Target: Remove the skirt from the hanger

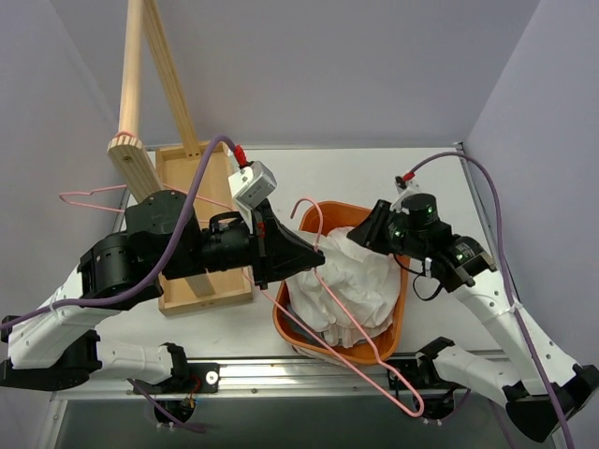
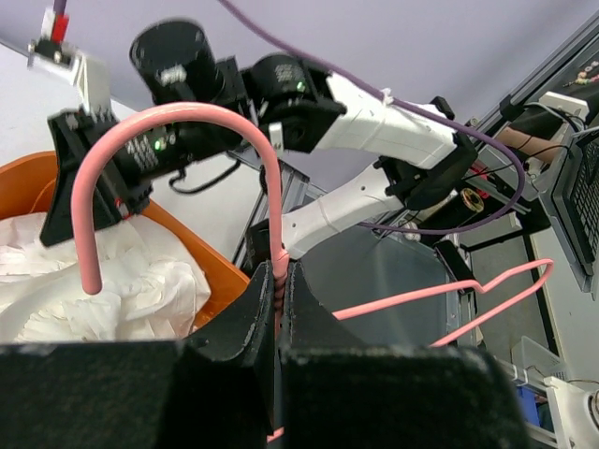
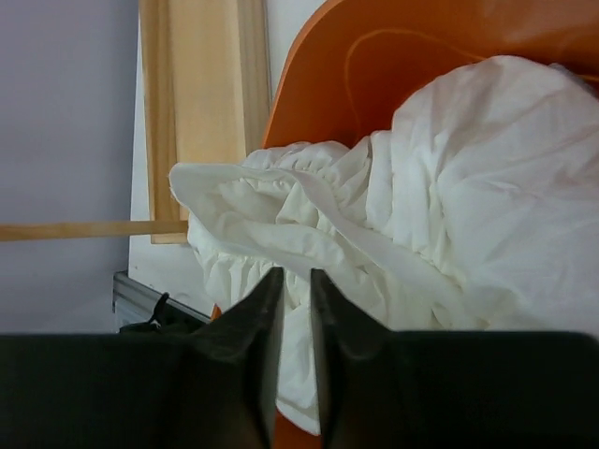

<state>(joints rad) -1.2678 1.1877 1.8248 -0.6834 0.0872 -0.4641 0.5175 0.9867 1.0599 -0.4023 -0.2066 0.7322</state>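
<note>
The white skirt (image 1: 351, 281) lies crumpled in the orange basket (image 1: 401, 318), off the pink wire hanger (image 1: 360, 341). My left gripper (image 1: 314, 260) is shut on the hanger's twisted neck, just under the hook, and holds it over the basket. In the left wrist view the hanger (image 2: 187, 117) rises from my left gripper (image 2: 279, 271), with the skirt (image 2: 94, 281) below. My right gripper (image 1: 367, 234) hovers over the skirt's far side. In the right wrist view my right gripper (image 3: 296, 281) has its jaws slightly apart and empty, just above the skirt (image 3: 449, 187).
A wooden rack (image 1: 192, 224) with a slanted post (image 1: 131, 84) stands left of the basket, under my left arm. A second pink hanger (image 1: 89, 196) hangs at the rack's left. The held hanger's lower end reaches past the table's near edge (image 1: 412, 407).
</note>
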